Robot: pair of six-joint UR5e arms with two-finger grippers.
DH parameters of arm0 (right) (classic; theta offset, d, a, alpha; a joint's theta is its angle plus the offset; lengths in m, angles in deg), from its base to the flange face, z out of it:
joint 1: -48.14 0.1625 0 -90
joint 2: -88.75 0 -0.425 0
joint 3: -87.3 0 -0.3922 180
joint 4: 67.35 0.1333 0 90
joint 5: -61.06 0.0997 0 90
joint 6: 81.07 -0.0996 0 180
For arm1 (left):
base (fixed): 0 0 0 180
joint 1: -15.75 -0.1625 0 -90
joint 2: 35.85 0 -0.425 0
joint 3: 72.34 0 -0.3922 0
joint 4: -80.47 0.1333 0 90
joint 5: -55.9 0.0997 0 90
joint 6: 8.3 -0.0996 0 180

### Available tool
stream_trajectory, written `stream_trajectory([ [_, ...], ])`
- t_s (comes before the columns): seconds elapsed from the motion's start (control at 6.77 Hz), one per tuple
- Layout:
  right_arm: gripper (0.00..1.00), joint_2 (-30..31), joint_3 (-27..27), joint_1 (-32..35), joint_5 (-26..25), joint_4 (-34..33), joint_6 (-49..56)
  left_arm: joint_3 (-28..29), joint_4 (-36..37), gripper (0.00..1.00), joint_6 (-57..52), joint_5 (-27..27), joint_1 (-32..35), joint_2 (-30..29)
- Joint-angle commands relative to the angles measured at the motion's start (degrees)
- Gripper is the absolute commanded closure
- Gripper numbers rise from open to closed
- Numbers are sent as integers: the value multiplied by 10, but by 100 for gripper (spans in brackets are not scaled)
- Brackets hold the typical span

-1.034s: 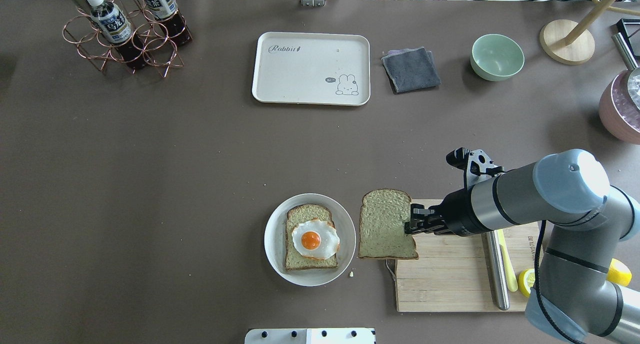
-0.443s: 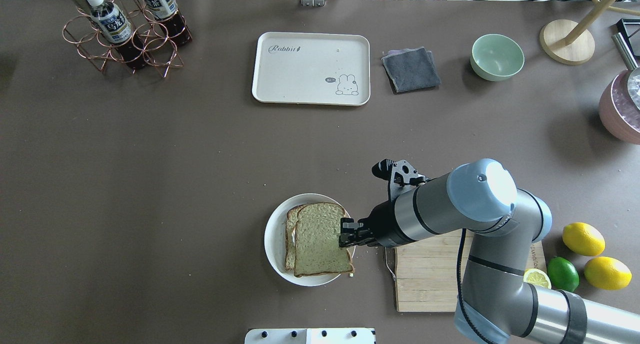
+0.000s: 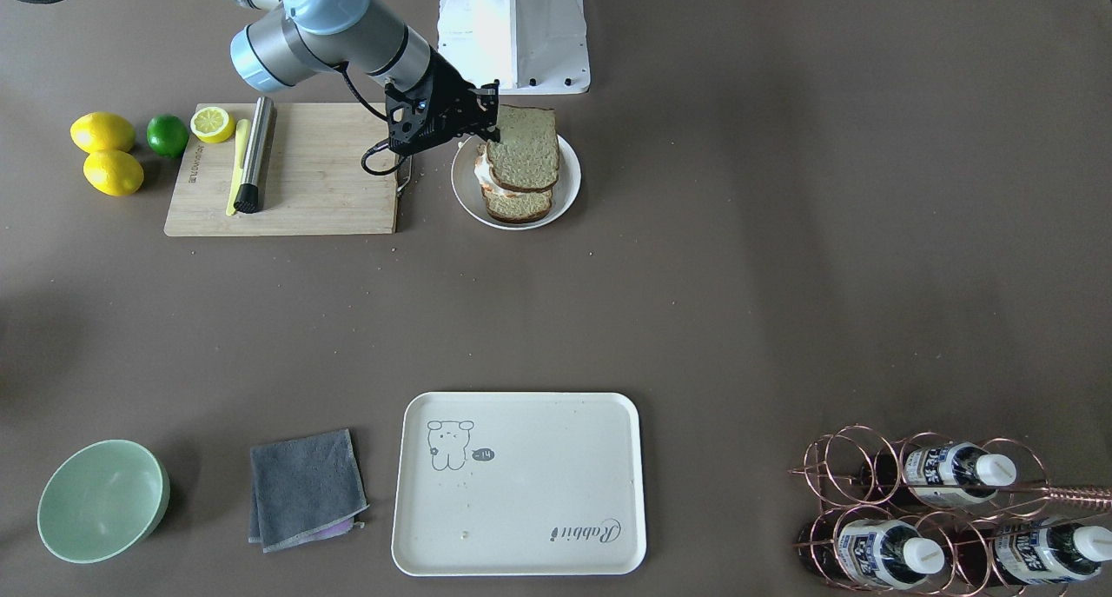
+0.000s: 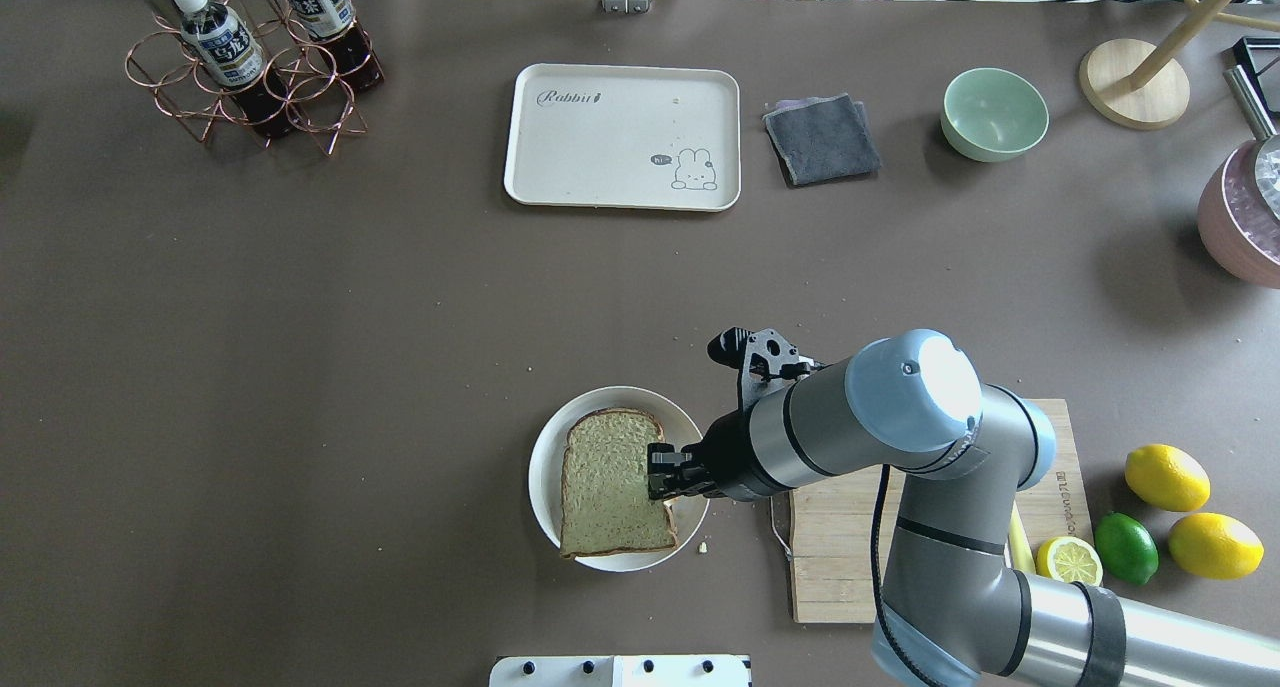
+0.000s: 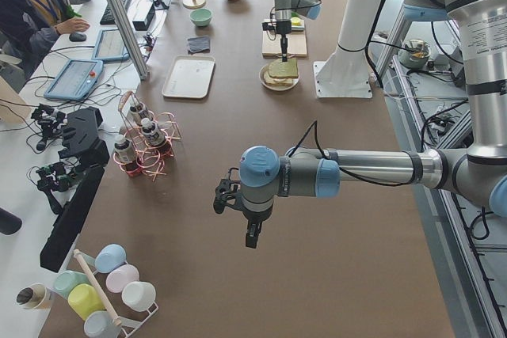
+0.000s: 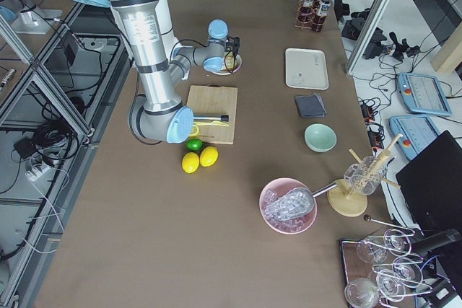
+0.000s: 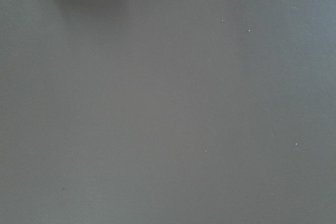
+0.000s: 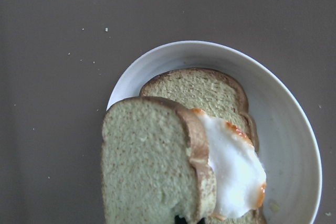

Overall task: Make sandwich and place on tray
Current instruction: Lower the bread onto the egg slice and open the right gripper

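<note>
My right gripper (image 4: pixel 660 485) is shut on the right edge of the top bread slice (image 4: pixel 612 482) and holds it flat over the round white plate (image 4: pixel 545 467). The slice hides the egg and lower slice from overhead. In the front view the gripper (image 3: pixel 488 132) holds that slice (image 3: pixel 521 149) over the lower slice (image 3: pixel 519 206), with egg white (image 3: pixel 480 171) showing between. The right wrist view shows the top slice (image 8: pixel 147 166), the egg (image 8: pixel 236 163) and the lower slice (image 8: pixel 199 90). The cream tray (image 4: pixel 620 137) lies bare at the far middle. My left gripper (image 5: pixel 252 237) hangs over bare table; I cannot tell its state.
A wooden cutting board (image 4: pixel 860 557) with a steel rod lies right of the plate. Lemons (image 4: pixel 1165 477) and a lime (image 4: pixel 1125 547) sit beyond it. A grey cloth (image 4: pixel 822 139), green bowl (image 4: pixel 995 114) and bottle rack (image 4: pixel 250 57) stand at the far edge.
My right gripper has carried the bread slice left from the cutting board's edge to over the plate. The slice now covers the egg and lower slice.
</note>
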State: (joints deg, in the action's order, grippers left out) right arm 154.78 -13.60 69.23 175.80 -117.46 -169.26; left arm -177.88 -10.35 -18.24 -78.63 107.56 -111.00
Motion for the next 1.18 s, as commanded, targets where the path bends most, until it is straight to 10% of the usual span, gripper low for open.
stream_trajectory([
  [0.0, 100, 0, 8, 1, 0, 5, -2, 1, -1, 2, 0, -3, -1, 0],
  [0.59, 100, -1, 23, 9, 0, 5, 0, 0, -1, 2, 1, -3, -1, 0],
  [0.89, 0, 0, 25, 9, 0, 5, -3, -3, -1, 2, 3, -3, -1, -3],
  [1.03, 0, -1, 23, 12, 2, 5, 1, -10, 0, 2, 4, -4, -1, -7],
])
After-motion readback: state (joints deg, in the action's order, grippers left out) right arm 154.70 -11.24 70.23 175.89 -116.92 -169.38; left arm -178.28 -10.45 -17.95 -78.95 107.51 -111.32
